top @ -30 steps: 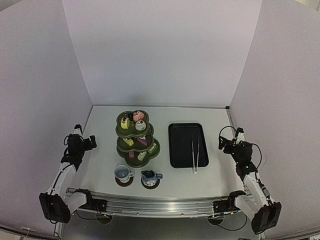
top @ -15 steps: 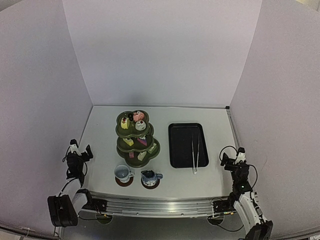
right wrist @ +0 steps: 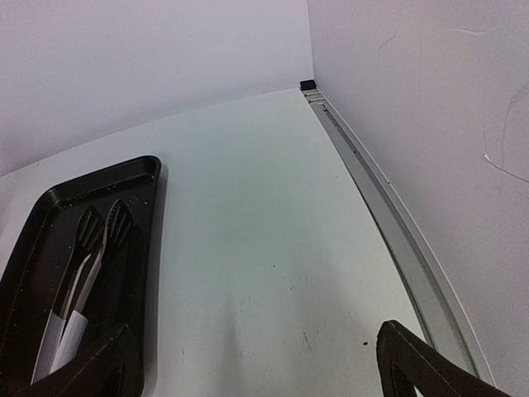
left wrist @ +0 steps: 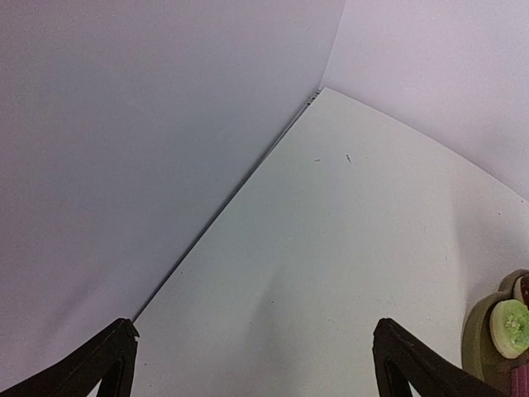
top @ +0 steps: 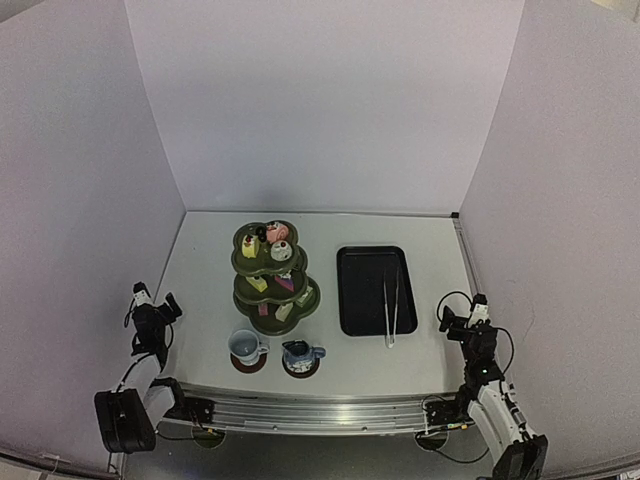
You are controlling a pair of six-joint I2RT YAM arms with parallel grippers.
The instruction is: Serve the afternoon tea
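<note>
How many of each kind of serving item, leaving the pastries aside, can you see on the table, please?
Tiered stand: 1
Cup: 1
Jug: 1
Coasters: 2
Tray: 1
Tongs: 1
Total: 7

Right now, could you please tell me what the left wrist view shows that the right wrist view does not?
Only the left wrist view shows the rim of the green stand, with a green pastry on it. Only the right wrist view shows the black tray holding the metal tongs, and a metal rail along the wall. Both show the white table, pale walls and their own fingers spread apart.
</note>
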